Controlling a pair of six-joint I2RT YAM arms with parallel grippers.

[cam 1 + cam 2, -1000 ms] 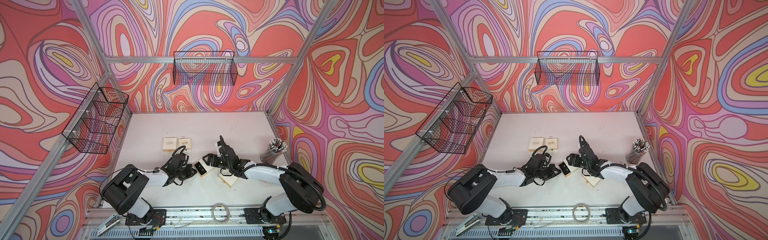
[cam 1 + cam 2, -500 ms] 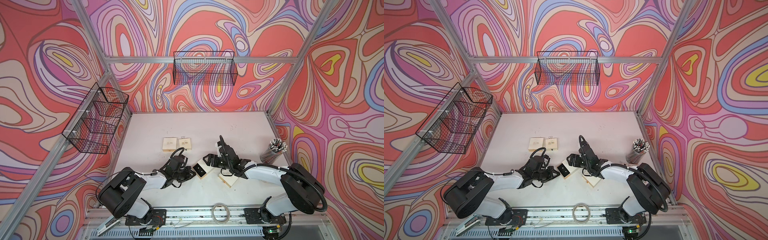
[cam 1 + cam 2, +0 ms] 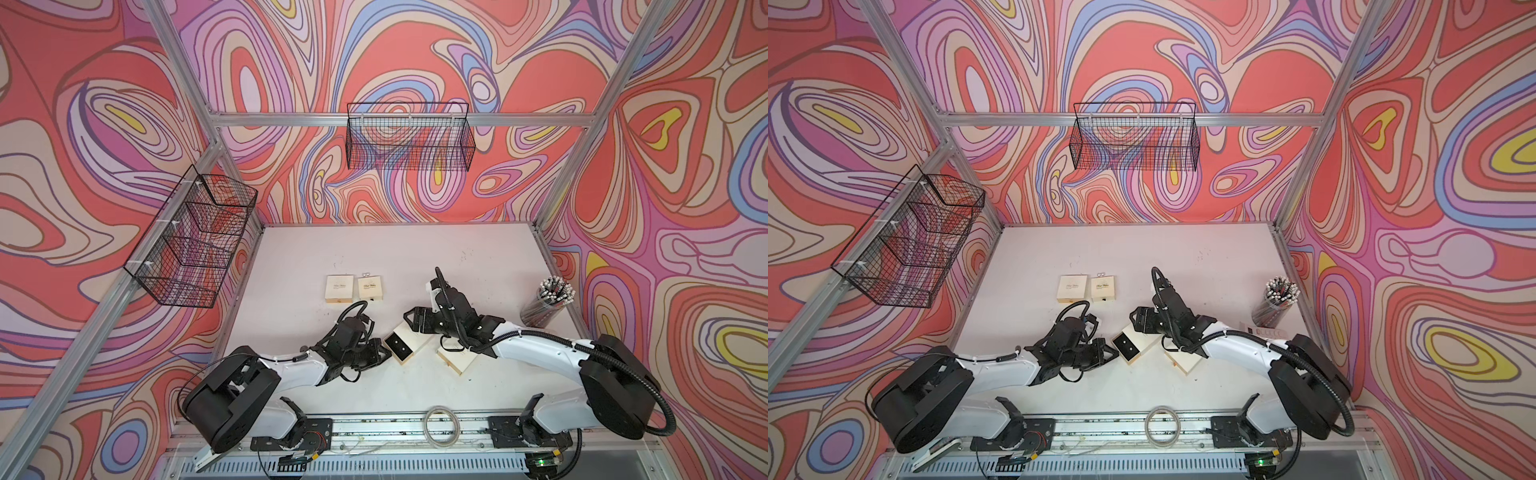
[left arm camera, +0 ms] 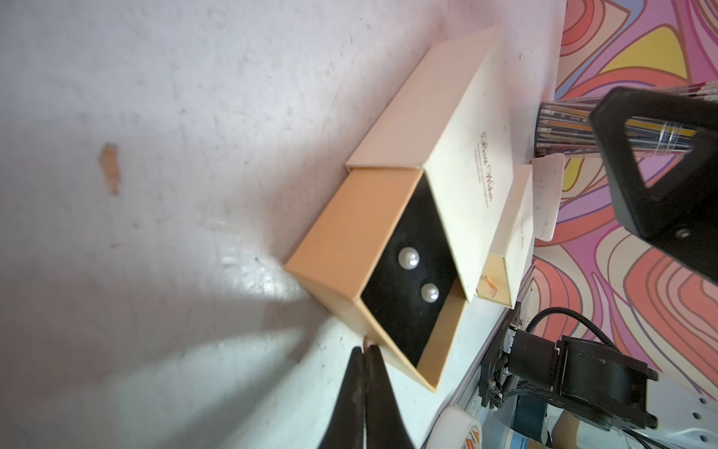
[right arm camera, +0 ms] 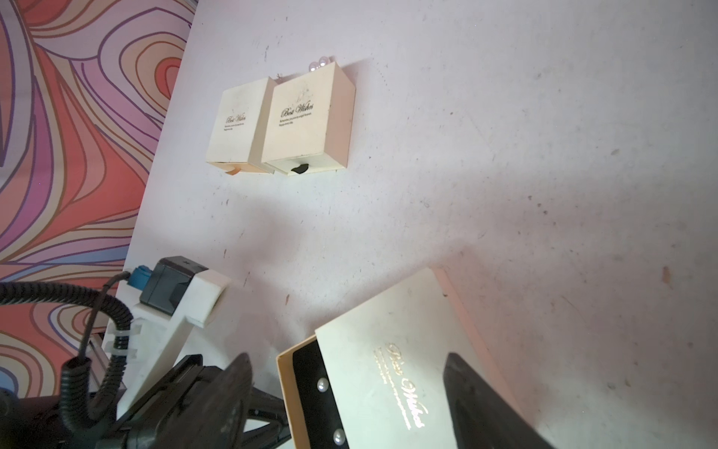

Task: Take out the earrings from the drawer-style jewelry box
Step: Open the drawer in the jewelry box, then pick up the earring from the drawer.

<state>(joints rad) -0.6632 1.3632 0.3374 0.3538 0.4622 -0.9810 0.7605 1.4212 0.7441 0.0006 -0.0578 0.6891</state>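
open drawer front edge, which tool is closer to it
Left. The left tool is pinched shut right at the front edge of the open drawer. The right tool stands open over the box's cream sleeve, farther back.

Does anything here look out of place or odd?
Yes. Two loose pearl earrings lie bare on the table behind the black-tabbed cream box. The open jewelry box nearer the arms sits askew, its drawer half out with two pearls inside.

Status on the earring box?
Left gripper shut at drawer front. Right gripper open astride sleeve. Two earrings on black pad, drawer partly out. Nothing over them.
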